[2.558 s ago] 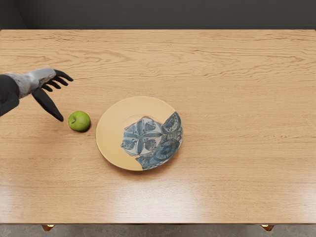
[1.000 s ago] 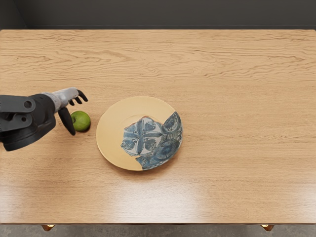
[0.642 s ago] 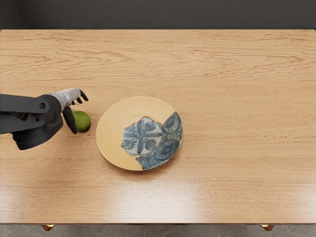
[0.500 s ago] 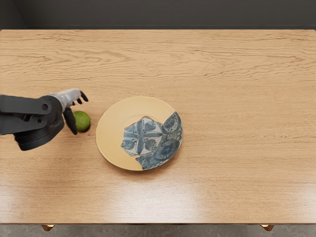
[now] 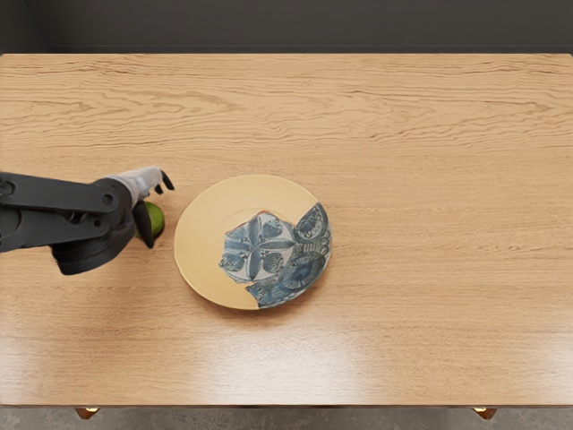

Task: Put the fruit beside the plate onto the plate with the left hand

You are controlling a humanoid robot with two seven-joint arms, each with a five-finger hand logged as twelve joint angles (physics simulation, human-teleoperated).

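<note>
Reaching in from the picture's left edge in the head view, the left hand (image 5: 141, 185) sits right over the fruit (image 5: 157, 218). Its thumb drops down the near side, and the dark fingers (image 5: 164, 184) stay spread past the far side, not curled shut. I cannot tell whether any finger touches the skin. The bulky wrist and thumb cover most of the fruit, leaving only a green sliver showing.

A couple of seconds ago the hand was already beside the fruit, only slightly left of where it is now. Since then it has slid steadily rightward, and over the last half second it has moved from beside the fruit to straddling it. The fruit itself has not shifted. It lies on the table (image 5: 430, 134) just left of the plate (image 5: 201, 224), close to the rim but not on it.

By my judgement the approach is done and the grasp is next, with the lift and carry to the plate still ahead. A loose closure could nudge the round fruit into a roll. The right arm is out of sight.
</note>
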